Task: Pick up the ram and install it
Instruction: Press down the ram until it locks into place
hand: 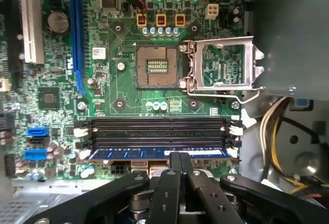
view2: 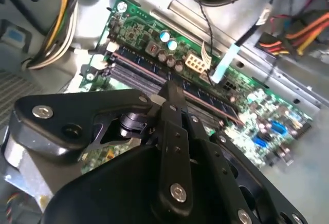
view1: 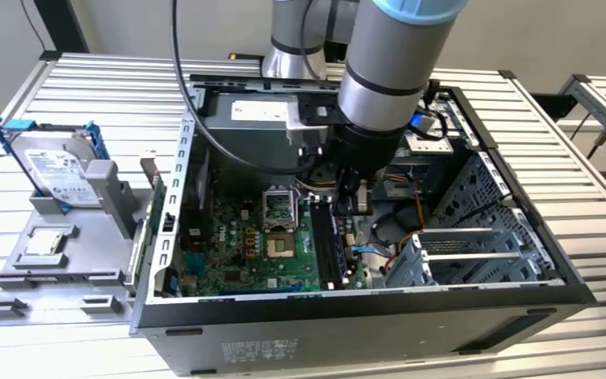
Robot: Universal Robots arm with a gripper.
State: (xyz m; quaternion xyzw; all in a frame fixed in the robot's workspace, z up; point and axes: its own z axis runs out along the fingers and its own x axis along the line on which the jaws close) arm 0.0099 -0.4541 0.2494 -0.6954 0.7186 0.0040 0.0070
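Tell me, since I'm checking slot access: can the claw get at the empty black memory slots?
Probably yes. The claw sits over the blue ram, right beside the black slots, with nothing above them.

One computer case [view1: 514,296], one motherboard [hand: 128,88], one hard drive [view1: 59,170], one ram [hand: 154,153] stick, three yellow connectors [hand: 161,20].

Arm [view1: 393,71] reaching steeply down, gripper [hand: 179,158] jaws pressed together

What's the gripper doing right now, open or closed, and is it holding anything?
Gripper: fingers closed together, pressing down on the ram sitting in its slot on the motherboard.
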